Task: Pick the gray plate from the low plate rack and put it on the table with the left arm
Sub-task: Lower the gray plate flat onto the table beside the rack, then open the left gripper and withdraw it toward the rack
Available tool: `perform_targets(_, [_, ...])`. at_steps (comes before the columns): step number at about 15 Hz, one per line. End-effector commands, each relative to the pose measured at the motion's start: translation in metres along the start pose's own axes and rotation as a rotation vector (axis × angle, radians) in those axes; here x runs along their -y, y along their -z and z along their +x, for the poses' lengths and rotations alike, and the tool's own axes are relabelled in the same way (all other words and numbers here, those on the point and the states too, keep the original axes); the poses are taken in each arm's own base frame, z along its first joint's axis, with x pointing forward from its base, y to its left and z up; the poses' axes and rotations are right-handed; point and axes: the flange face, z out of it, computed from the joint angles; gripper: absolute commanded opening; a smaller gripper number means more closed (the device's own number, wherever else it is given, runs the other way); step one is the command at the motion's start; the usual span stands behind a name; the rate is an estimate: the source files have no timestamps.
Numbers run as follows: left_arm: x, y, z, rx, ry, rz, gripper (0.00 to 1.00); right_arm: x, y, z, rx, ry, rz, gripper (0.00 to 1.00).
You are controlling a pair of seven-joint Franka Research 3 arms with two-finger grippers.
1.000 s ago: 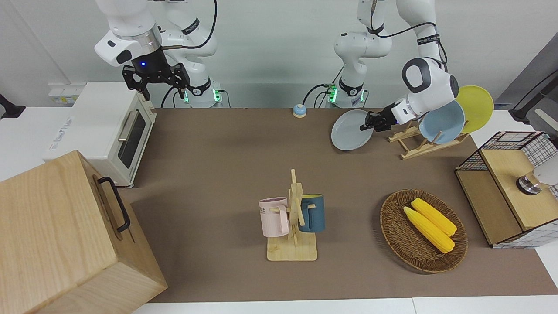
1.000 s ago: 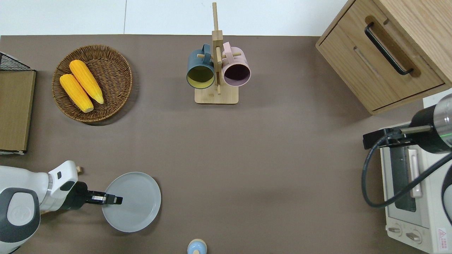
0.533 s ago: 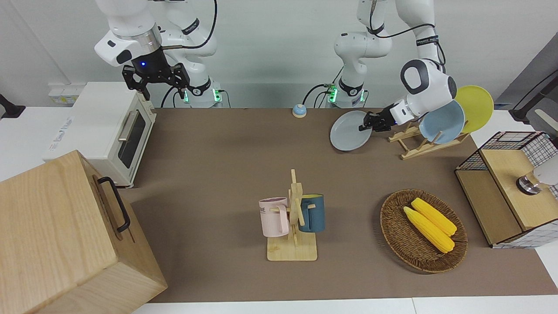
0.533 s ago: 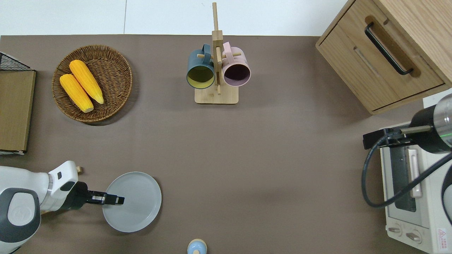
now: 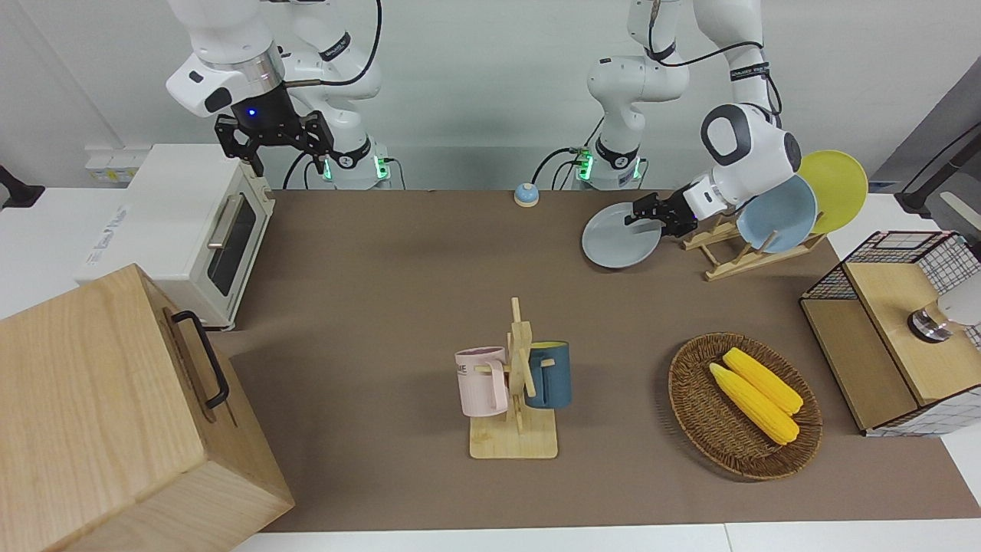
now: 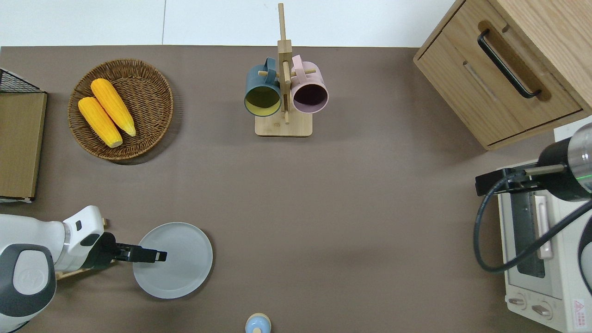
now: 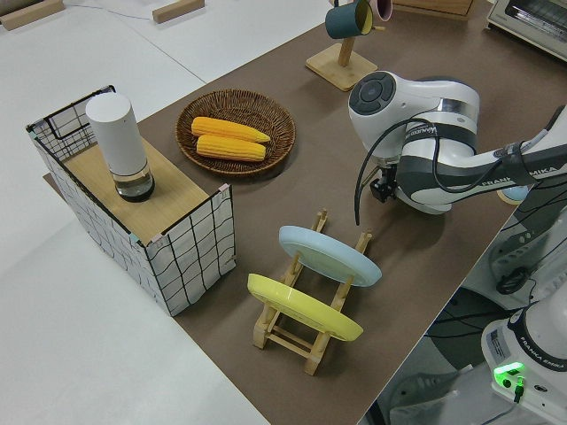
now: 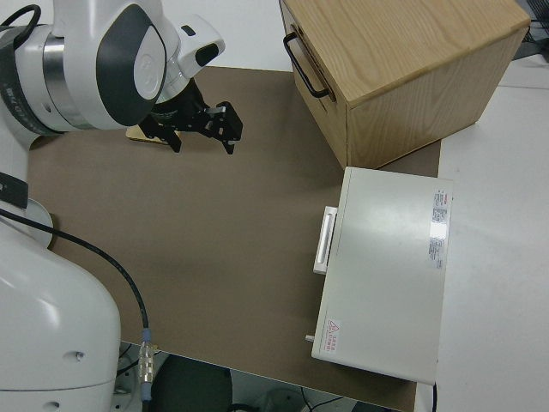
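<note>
Overhead: wicker basket (image 6: 152, 69) holds corn (image 6: 106, 112).

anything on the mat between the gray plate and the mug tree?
Nothing: the overhead view shows bare brown mat from the gray plate, released by the left gripper, up to the mug tree. The front view agrees.

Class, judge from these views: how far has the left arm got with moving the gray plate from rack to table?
Done: the gray plate is out of the low plate rack. In hand: nothing; the left pincer is open at its rim, beside the rack. Left: whether the plate rests on the table is unclear; only the retreat remains. The right arm is parked.
</note>
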Motion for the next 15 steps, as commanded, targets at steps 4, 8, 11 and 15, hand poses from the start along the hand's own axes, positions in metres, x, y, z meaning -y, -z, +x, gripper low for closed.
perform_targets(4, [-0.010, 0.045, 0.023, -0.052, -0.035, 0.112, 0.98, 0.001, 0.003, -0.003, 0.006, 0.001, 0.006, 0.990])
perform_targets(8, [-0.022, 0.080, 0.035, -0.070, -0.008, 0.233, 0.99, 0.001, 0.003, -0.003, 0.006, 0.000, 0.006, 0.990])
perform_targets(11, [-0.040, 0.120, 0.052, -0.126, -0.053, 0.314, 0.99, 0.000, 0.003, -0.003, 0.006, -0.001, 0.007, 0.990])
perform_targets(15, [-0.060, 0.165, 0.055, -0.112, -0.023, 0.409, 0.99, 0.001, 0.003, -0.003, 0.006, 0.000, 0.006, 0.990])
